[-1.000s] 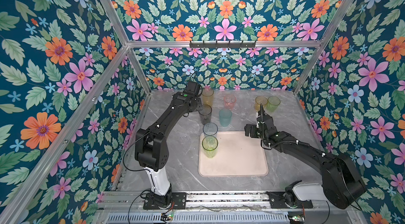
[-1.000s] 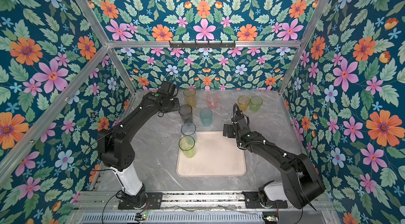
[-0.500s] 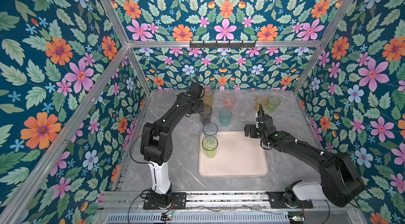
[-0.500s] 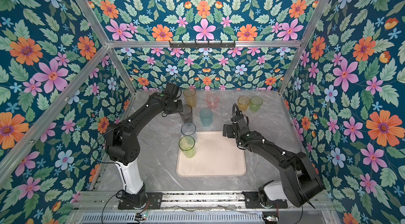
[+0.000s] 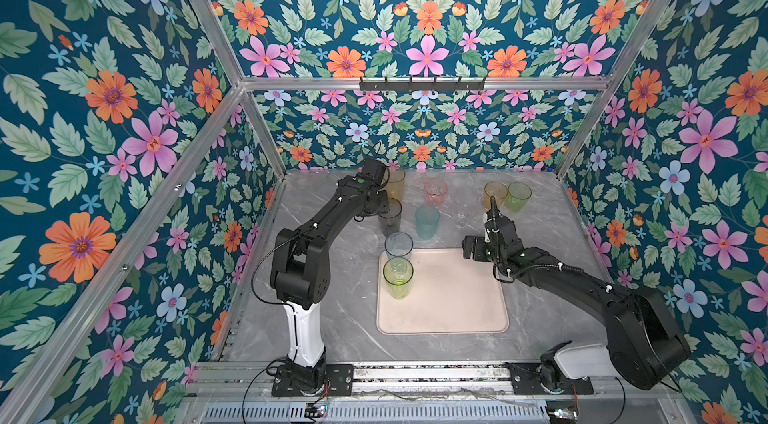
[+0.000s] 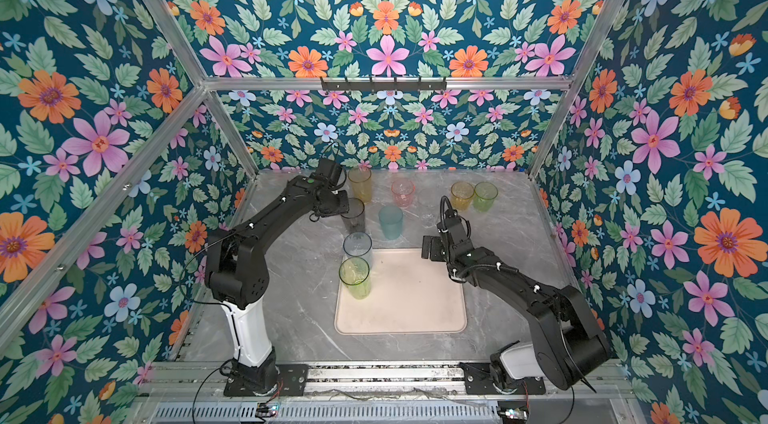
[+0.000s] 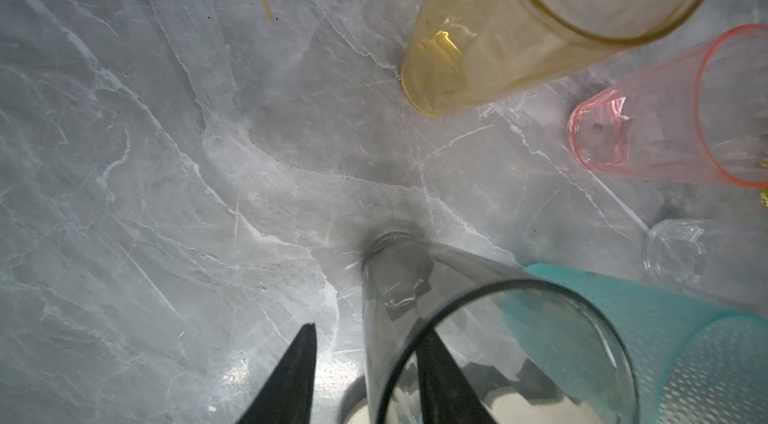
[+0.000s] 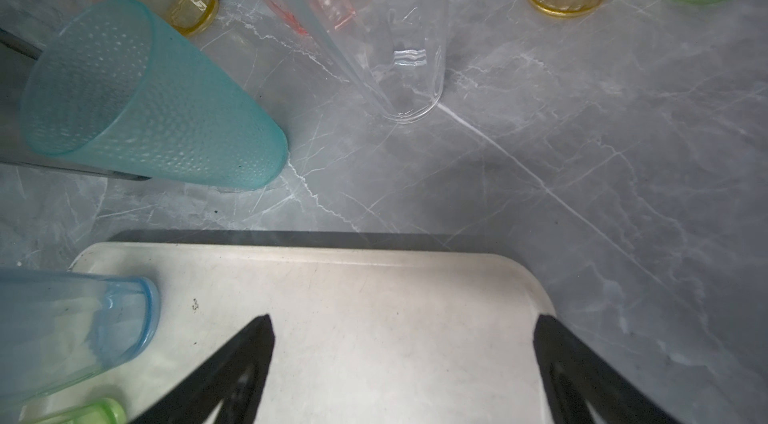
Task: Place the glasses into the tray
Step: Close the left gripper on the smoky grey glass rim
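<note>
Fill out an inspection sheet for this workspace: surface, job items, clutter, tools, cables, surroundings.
Surface: grey marble-look table.
Job's things: tray holds the blue-grey glass and yellow-green glass, upright; off it, toward the back wall, stand the smoky glass, tall amber glass, pink glass, clear glass, teal glass, short amber glass, green glass.
Clutter: one small yellow speck on the table; otherwise nothing seen.
Tools: left tool open, straddling the smoky glass's wall, not yet clamped; right tool open, empty, above the tray's corner.
Cables: black cable loop beside the left arm; black hose on the right wrist.
Surroundings: floral walls, aluminium frame, black hook rail.
</note>
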`<action>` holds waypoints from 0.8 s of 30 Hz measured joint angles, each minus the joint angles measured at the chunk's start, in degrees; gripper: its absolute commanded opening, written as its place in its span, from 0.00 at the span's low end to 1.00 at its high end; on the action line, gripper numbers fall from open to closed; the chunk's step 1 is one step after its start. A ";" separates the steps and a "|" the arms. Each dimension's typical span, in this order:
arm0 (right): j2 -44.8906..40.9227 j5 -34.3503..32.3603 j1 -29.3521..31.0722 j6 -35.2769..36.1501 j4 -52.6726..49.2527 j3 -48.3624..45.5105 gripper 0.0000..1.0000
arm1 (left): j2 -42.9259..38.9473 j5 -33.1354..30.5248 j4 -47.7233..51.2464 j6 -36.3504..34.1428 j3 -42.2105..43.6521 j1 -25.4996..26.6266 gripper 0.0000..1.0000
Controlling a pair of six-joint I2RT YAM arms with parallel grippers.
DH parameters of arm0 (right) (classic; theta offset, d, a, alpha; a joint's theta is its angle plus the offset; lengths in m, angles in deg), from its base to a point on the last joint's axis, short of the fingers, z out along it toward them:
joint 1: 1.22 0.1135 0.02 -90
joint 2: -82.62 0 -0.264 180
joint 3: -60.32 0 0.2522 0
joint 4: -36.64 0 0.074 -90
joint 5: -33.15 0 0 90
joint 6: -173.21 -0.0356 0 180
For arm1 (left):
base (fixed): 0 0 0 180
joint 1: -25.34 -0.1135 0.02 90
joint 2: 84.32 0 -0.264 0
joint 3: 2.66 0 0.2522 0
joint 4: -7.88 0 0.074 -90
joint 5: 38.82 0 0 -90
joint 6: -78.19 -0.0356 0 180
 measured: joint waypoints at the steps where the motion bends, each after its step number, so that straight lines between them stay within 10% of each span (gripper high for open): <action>1: 0.00 0.04 0.00 0.00 0.02 0.02 0.99 | 0.13 0.02 0.00 0.00 -0.07 0.00 0.40; 24: 0.00 0.24 0.00 0.00 -0.02 0.02 0.99 | 1.57 0.24 -0.35 -0.44 -0.72 0.00 0.19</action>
